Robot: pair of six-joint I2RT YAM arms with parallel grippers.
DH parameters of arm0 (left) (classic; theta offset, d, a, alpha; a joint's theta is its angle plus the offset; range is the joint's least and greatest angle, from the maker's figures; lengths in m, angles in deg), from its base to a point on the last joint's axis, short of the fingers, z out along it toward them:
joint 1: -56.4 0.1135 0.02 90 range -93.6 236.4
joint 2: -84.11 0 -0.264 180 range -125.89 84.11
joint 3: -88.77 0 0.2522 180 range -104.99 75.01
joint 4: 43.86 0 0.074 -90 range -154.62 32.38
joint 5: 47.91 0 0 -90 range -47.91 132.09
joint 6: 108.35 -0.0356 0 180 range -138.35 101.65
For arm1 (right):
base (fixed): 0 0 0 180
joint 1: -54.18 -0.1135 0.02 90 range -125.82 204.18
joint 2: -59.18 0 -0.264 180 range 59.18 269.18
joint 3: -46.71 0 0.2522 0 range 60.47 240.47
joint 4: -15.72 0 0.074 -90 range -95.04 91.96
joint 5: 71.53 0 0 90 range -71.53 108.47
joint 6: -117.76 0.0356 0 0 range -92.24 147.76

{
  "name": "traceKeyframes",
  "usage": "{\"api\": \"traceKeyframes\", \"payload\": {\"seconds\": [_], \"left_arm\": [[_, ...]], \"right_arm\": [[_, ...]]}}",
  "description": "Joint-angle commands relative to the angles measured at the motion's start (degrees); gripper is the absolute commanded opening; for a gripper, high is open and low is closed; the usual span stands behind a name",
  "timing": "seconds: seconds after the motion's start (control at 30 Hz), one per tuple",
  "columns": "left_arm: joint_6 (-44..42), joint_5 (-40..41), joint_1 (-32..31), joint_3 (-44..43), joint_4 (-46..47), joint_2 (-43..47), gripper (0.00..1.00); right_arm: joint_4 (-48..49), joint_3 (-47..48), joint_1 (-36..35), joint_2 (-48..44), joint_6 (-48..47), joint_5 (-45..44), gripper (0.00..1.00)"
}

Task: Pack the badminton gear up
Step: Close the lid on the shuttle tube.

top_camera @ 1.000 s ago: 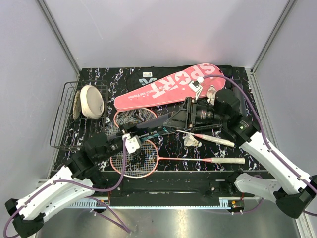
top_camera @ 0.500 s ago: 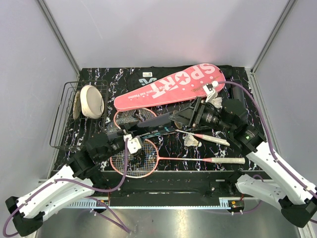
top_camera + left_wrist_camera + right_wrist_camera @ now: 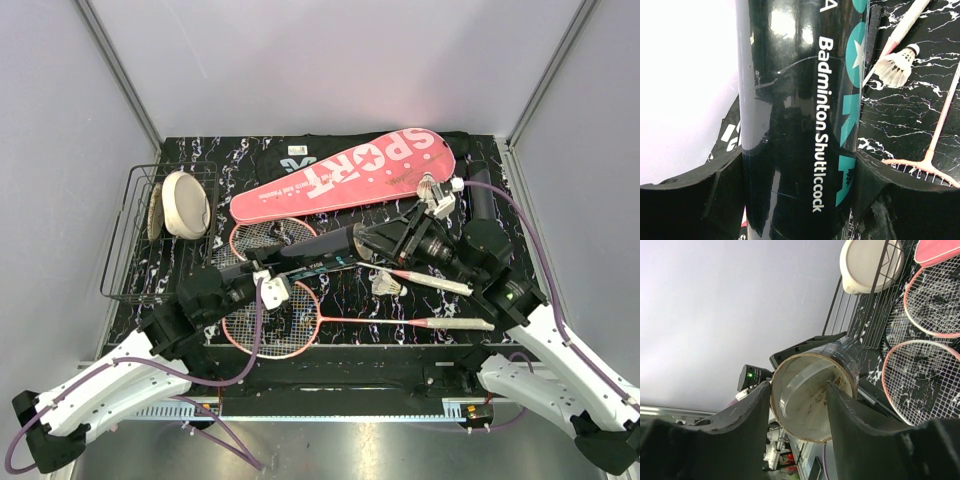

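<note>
Shuttlecock tube (image 3: 315,247) hangs over the rackets (image 3: 270,322), long axis left-right between the arms: left gripper (image 3: 248,276) clamps its left end, right gripper (image 3: 799,395) is at the open mouth end-on, can't tell if it's gripping.

The tube (image 3: 790,125) is glossy dark plastic with white and teal print; at its open end the wall looks clear and the rim papery brown. The bench (image 3: 910,110) is black with white marble veining. The shuttlecock (image 3: 895,67) has white feathers. The racket (image 3: 922,382) has a smooth pink frame and fine strings. The basket (image 3: 125,235) is thin black wire. The right pincer (image 3: 799,390) has matt black fingers (image 3: 735,430).
</note>
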Motion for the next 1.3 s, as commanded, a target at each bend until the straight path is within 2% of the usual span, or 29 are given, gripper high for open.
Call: {"api": "traceKeyframes", "payload": {"seconds": [0.0, 0.17, 0.23, 0.3, 0.37, 0.4, 0.53, 0.67, 0.9, 1.0, 1.07, 1.1, 1.13, 1.17, 1.27], "left_arm": [[1.27, 1.59, -0.3, -1.37, 10.03, 0.25, 0.0], [1.36, 1.41, -0.56, -1.28, 10.12, 0.07, 0.0], [1.36, 1.41, -0.73, -1.28, 10.12, 0.07, 0.0], [1.36, 1.32, -0.74, -1.28, 10.12, -0.02, 0.0], [1.27, 1.24, -0.74, -1.19, 10.12, -0.02, 0.0], [1.27, 1.24, -0.82, -1.19, 10.12, -0.02, 0.0], [1.36, 1.06, -0.82, -1.19, 10.12, -0.28, 0.0], [1.44, 0.62, -1.0, -1.19, 10.12, -0.64, 0.0], [1.62, 0.18, -1.09, -1.37, 10.12, -1.08, 0.0], [1.36, 0.53, -1.26, -1.37, 9.94, -1.43, 0.0], [1.27, 0.88, -1.44, -1.45, 9.59, -1.6, 0.0], [1.09, 1.41, -1.44, -1.54, 9.42, -1.86, 0.0], [1.01, 1.67, -1.44, -1.72, 8.98, -2.04, 0.0], [0.92, 2.02, -1.53, -1.63, 8.8, -2.22, 0.0], [0.74, 2.9, -1.61, -1.28, 8.54, -2.22, 0.0]], "right_arm": [[0.98, -2.72, -0.15, -1.07, 6.06, -5.55, 0.49], [3.09, -3.86, -0.24, -0.8, 8.69, -4.58, 0.44], [3.0, -4.12, -0.24, -1.15, 8.96, -5.2, 0.32], [3.09, -4.74, -0.24, -1.59, 9.31, -5.72, 0.33], [4.14, -5.35, -0.24, -2.47, 8.88, -5.9, 0.5], [4.06, -5.35, -0.24, -2.73, 8.79, -6.08, 0.52], [3.61, -5.79, -0.24, -4.57, 8.7, -7.04, 0.49], [7.55, -7.2, -0.24, -5.46, 8.78, -6.43, 0.43], [12.4, -6.85, -0.15, -3.36, 8.78, -3.19, 0.42], [13.89, -6.85, -0.24, -2.39, 8.96, -2.04, 0.36], [15.39, -7.02, -0.24, -2.21, 9.22, -1.69, 0.29], [15.65, -6.85, -0.15, -2.21, 9.05, -1.6, 0.24], [15.74, -6.85, -0.24, -2.38, 8.44, -1.6, 0.13], [15.48, -6.67, -0.15, -2.73, 8.08, -1.86, 0.07], [13.11, -5.97, -0.24, -4.22, 4.93, -3.26, 0.0]]}}
